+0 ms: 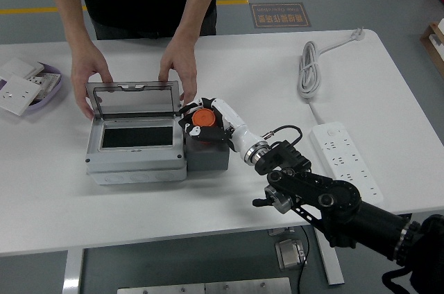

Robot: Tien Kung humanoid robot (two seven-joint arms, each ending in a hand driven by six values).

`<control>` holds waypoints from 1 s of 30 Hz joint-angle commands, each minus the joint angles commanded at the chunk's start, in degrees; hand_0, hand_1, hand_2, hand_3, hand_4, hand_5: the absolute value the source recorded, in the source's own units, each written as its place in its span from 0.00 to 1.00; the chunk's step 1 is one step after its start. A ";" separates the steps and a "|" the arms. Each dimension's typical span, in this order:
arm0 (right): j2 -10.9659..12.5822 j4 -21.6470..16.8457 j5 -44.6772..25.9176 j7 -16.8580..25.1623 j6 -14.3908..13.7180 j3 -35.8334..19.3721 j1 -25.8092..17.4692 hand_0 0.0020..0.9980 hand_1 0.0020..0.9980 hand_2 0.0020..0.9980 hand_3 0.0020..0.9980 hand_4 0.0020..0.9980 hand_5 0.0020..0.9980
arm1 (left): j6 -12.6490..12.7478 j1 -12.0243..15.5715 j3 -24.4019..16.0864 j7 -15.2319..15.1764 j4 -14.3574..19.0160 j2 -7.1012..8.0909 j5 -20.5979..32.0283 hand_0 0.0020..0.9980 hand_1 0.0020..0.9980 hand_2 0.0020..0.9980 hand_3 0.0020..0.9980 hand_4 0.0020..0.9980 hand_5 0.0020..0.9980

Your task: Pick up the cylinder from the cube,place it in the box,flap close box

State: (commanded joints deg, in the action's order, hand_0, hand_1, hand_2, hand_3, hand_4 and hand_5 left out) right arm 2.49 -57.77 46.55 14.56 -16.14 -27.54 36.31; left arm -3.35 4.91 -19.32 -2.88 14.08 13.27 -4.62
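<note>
An orange cylinder (202,117) is held in my right hand (203,122), still on the top of the dark grey cube (208,153). The fingers are curled around it. The grey box (136,147) stands left of the cube, touching it, with its clear flap lid (133,100) raised upright at the back and its dark inside showing. A person at the far side holds the lid's two upper corners, one hand (89,78) at the left and the other hand (177,72) at the right. My left arm is out of view.
A white power strip (345,160) lies at the right, with a coiled white cable (309,68) behind it. A purple dish (33,84) with white wall sockets sits at the far left edge.
</note>
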 joint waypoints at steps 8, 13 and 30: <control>0.38 -0.24 0.17 -0.19 0.08 0.07 0.59 0.63 0.54 0.51 0.55 1.00 0.39 | 0.08 -0.16 -0.17 -0.16 0.01 0.03 -0.09 0.63 0.65 0.63 0.67 0.72 0.25; 0.27 -0.09 0.17 -0.22 0.11 0.66 0.29 0.63 0.54 0.51 0.56 1.00 0.42 | 0.06 -0.28 -0.16 -0.23 0.01 -0.04 -0.09 0.63 0.65 0.63 0.67 0.72 0.25; 0.07 0.62 0.62 -0.48 -0.29 1.59 0.27 0.61 0.55 0.51 0.54 0.53 0.10 | 0.02 -0.58 -0.02 -0.69 0.09 -0.16 0.07 0.63 0.65 0.63 0.67 0.72 0.25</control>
State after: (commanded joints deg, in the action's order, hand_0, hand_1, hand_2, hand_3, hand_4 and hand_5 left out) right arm 2.56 -57.15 47.17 14.08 -16.43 -25.95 36.58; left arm -3.32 4.33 -19.34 -3.57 14.16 13.11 -4.56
